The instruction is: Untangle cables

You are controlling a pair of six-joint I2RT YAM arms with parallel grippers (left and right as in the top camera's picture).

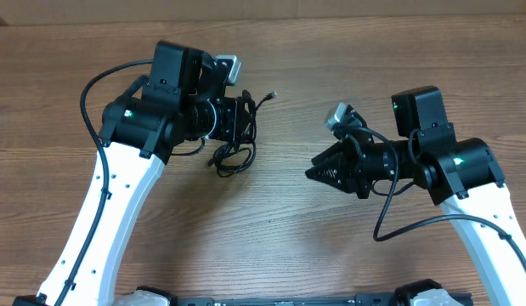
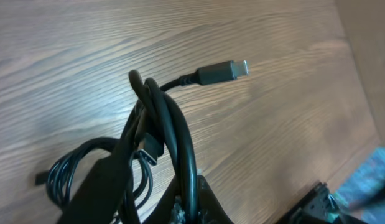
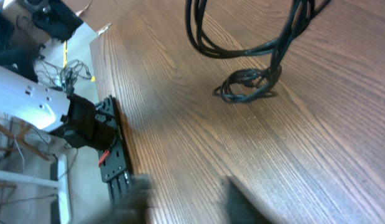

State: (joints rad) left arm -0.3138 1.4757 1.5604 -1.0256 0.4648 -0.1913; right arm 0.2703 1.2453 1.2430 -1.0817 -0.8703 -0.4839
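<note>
On the left of the table, the left gripper was clamped on the cables, loops trailing onto the wood. Meanwhile the right gripper sat well apart, its jaws partly spread. Yanking that whole clump would probably just cinch the tangle tighter.

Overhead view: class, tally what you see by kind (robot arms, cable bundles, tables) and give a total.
Robot arms: 2 (left arm, right arm)
Cable bundles: 1 (black cable bundle)
Tables: 1 (wooden table)
Total: 4
</note>
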